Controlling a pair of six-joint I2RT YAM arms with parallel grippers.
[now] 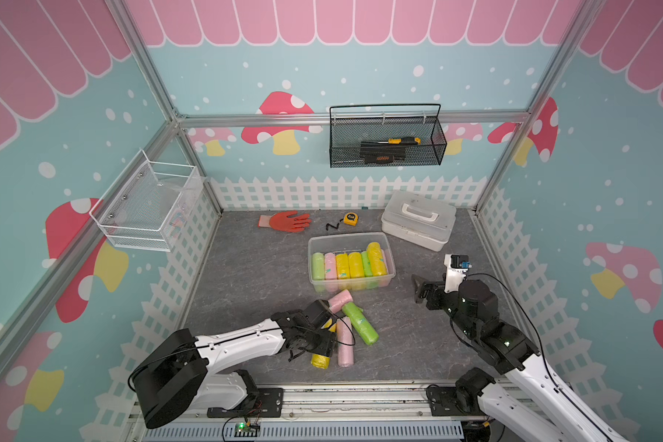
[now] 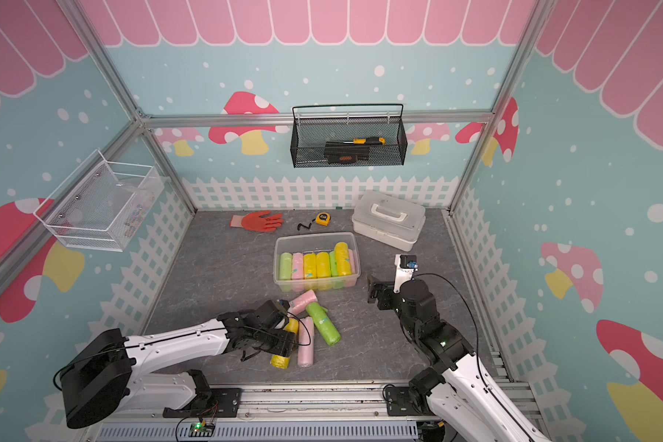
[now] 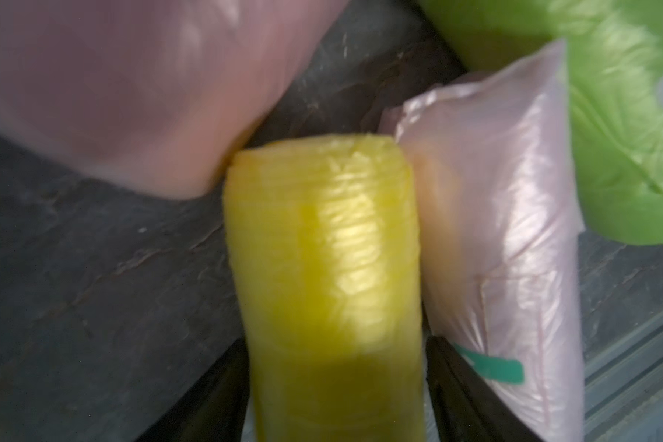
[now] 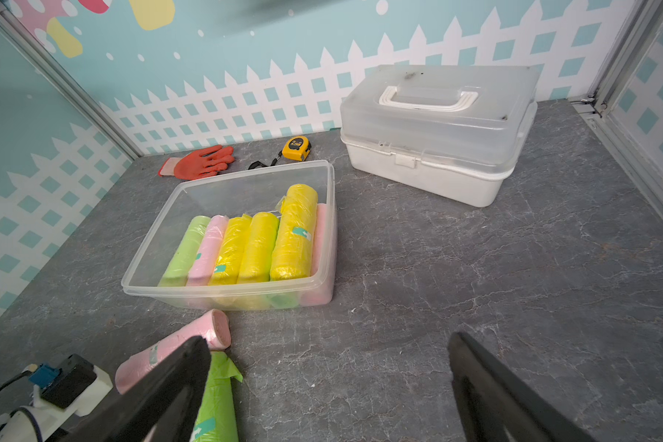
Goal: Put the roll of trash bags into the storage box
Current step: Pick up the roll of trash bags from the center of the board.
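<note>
The clear storage box (image 1: 347, 236) (image 2: 314, 235) (image 4: 223, 294) stands mid-table with several green, pink and yellow rolls inside. In front of it lie loose rolls: a pink one (image 1: 339, 300), a green one (image 1: 360, 323), another pink one (image 1: 345, 344) and a yellow roll of trash bags (image 1: 319, 361) (image 3: 322, 268). My left gripper (image 3: 335, 344) reaches down over this pile, its black fingers (image 3: 460, 390) closing around but not yet gripping the yellow roll, which lies on the table. My right gripper (image 1: 418, 289) (image 4: 328, 338) hovers right of the box, open and empty.
An opaque white case with a handle (image 1: 418, 225) sits at the back right. An orange glove (image 1: 284, 221) and a yellow tape measure (image 1: 350, 218) lie behind the box. A black mesh basket (image 1: 387, 137) hangs on the back wall, a white wire basket (image 1: 146, 206) on the left wall.
</note>
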